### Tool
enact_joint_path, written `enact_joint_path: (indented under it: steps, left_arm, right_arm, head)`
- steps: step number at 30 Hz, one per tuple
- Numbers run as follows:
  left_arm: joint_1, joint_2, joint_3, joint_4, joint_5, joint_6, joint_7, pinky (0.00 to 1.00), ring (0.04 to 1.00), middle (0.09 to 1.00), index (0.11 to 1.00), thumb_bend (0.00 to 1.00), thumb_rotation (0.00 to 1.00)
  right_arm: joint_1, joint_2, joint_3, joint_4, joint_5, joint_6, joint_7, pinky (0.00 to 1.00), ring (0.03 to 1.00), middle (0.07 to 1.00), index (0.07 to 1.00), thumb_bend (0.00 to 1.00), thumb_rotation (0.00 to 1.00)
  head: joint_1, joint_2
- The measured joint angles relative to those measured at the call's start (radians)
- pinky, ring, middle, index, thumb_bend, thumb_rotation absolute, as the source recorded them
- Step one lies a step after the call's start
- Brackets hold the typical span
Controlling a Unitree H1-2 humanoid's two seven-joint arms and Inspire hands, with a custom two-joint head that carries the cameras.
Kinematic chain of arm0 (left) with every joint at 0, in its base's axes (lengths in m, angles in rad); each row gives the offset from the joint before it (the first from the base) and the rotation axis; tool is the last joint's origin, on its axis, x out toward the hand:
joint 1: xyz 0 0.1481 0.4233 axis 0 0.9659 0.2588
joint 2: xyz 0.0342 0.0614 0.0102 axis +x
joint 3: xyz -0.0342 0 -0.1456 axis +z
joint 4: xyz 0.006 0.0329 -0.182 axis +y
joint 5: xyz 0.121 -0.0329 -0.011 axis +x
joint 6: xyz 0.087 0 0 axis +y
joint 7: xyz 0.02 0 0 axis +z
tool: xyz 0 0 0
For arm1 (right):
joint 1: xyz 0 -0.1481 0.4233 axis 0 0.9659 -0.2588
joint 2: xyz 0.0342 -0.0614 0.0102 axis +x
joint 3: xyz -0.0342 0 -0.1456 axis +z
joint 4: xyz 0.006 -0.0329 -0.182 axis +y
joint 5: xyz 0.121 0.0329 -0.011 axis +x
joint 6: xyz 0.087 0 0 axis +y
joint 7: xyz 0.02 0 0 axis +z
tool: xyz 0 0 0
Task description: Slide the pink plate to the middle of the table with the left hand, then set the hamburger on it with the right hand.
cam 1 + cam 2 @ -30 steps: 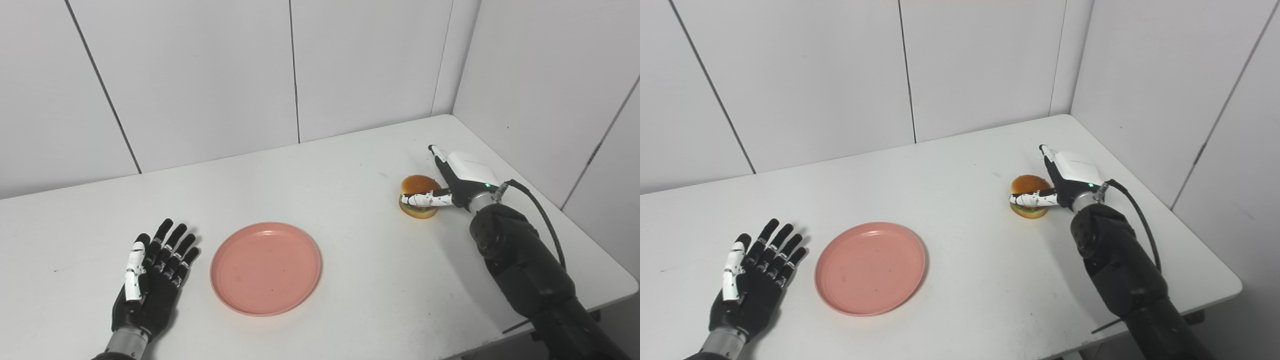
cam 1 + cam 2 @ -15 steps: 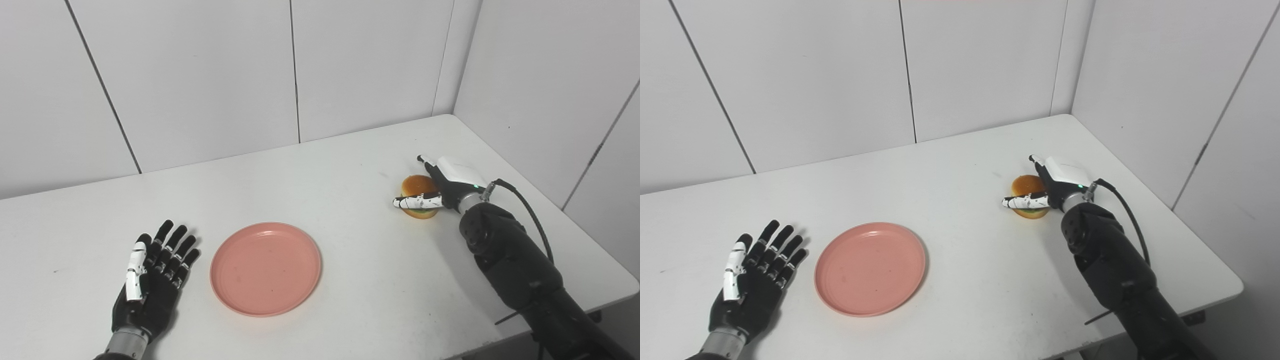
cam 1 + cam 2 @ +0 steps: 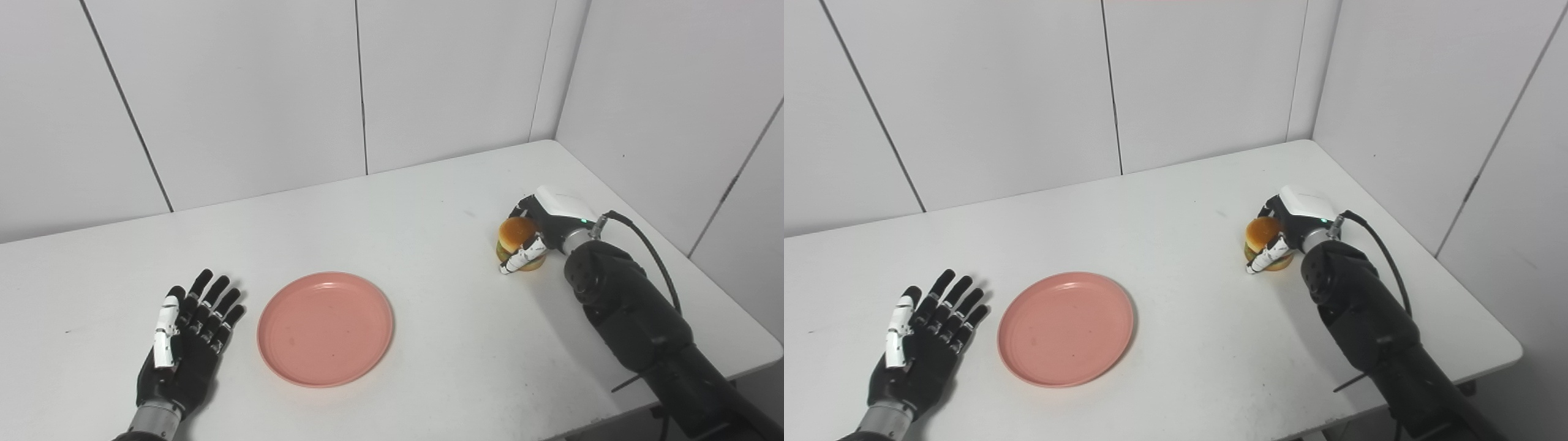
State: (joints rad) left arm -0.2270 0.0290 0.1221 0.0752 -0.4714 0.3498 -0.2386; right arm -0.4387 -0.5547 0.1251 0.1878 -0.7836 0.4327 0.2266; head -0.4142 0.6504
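gripping the hamburger (image 3: 518, 240) near the table's (image 3: 429, 202) right edge, right hand (image 3: 539, 229) curled around its sides; likely light, squashy; left hand (image 3: 184, 343) flat, empty.

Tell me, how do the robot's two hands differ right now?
The left hand lies flat on the table with fingers spread, holding nothing; the right hand is curled around the hamburger. The left hand rests beside the pink plate; the right hand is far from it. Both have black fingers with white parts.
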Motion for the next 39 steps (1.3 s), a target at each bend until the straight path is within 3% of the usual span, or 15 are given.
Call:
enact_joint_path:
  steps: [2, 4, 15, 18, 23, 25, 27, 29, 30, 35, 39]
  left_arm:
    - [0.0, 0.0, 0.0, 0.0, 0.0, 0.0, 0.0, 0.96, 0.939, 0.946, 0.945, 0.36, 1.0]
    - [0.0, 0.0, 0.0, 0.0, 0.0, 0.0, 0.0, 0.96, 0.937, 0.943, 0.942, 0.37, 1.0]
    - [0.0, -0.001, -0.005, 0.0, 0.002, 0.0, 0.0, 0.95, 0.938, 0.944, 0.943, 0.37, 1.0]
    - [0.0, -0.006, -0.006, 0.0, 0.002, 0.0, 0.002, 0.95, 0.93, 0.937, 0.938, 0.37, 1.0]
    - [0.0, -0.017, -0.016, -0.006, 0.01, 0.0, 0.019, 0.96, 0.923, 0.934, 0.941, 0.37, 1.0]
    - [0.0, -0.019, -0.026, -0.013, 0.02, 0.005, 0.025, 0.96, 0.924, 0.939, 0.944, 0.36, 1.0]
    - [0.004, -0.029, -0.037, -0.034, 0.031, 0.022, 0.045, 0.95, 0.926, 0.942, 0.946, 0.35, 1.0]
    - [0.004, -0.044, -0.043, -0.041, 0.043, 0.026, 0.064, 0.95, 0.927, 0.94, 0.943, 0.35, 1.0]
    - [0.005, -0.051, -0.046, -0.046, 0.05, 0.028, 0.074, 0.95, 0.928, 0.94, 0.941, 0.35, 1.0]
    - [0.009, -0.092, -0.07, -0.065, 0.083, 0.039, 0.114, 0.94, 0.925, 0.931, 0.931, 0.35, 1.0]
    - [0.009, -0.107, -0.084, -0.069, 0.107, 0.04, 0.138, 0.92, 0.916, 0.923, 0.921, 0.35, 1.0]
  right_arm:
    - [0.0, 0.0, -0.001, -0.002, -0.001, 0.004, -0.006, 0.27, 0.347, 0.455, 0.497, 0.53, 0.03]
    - [0.001, 0.002, -0.009, -0.013, 0.001, 0.008, -0.008, 0.26, 0.338, 0.443, 0.512, 0.53, 0.01]
    - [0.002, 0.011, -0.048, -0.137, 0.015, 0.024, -0.04, 0.24, 0.313, 0.401, 0.525, 0.52, 0.0]
    - [0.002, 0.012, -0.051, -0.199, 0.031, 0.024, -0.037, 0.26, 0.344, 0.407, 0.526, 0.52, 0.0]
    - [0.001, 0.022, -0.045, -0.289, 0.042, 0.023, -0.037, 0.25, 0.338, 0.418, 0.533, 0.52, 0.0]
    - [0.0, 0.034, -0.038, -0.314, 0.047, 0.022, -0.036, 0.26, 0.342, 0.424, 0.536, 0.52, 0.0]
    - [-0.001, 0.043, -0.017, -0.352, 0.041, 0.023, -0.022, 0.26, 0.351, 0.428, 0.537, 0.52, 0.0]
    - [-0.006, 0.058, 0.003, -0.383, 0.039, 0.023, -0.008, 0.27, 0.358, 0.432, 0.534, 0.52, 0.0]
    - [-0.011, 0.07, 0.011, -0.396, 0.038, 0.023, -0.005, 0.27, 0.359, 0.434, 0.532, 0.52, 0.0]
    - [-0.028, 0.131, 0.054, -0.438, 0.029, 0.015, -0.003, 0.27, 0.352, 0.427, 0.529, 0.52, 0.0]
    - [-0.037, 0.164, 0.089, -0.45, 0.021, 0.007, -0.001, 0.24, 0.326, 0.414, 0.526, 0.52, 0.0]
  head:
    - [0.002, 0.002]
    - [0.002, 0.002]
    - [0.023, 0.003]
    - [0.032, 0.005]
    - [0.081, 0.015]
    - [0.155, 0.034]
    - [0.155, 0.034]
    - [0.187, 0.038]
    - [0.246, 0.046]
    - [0.29, 0.054]
    - [0.369, 0.066]
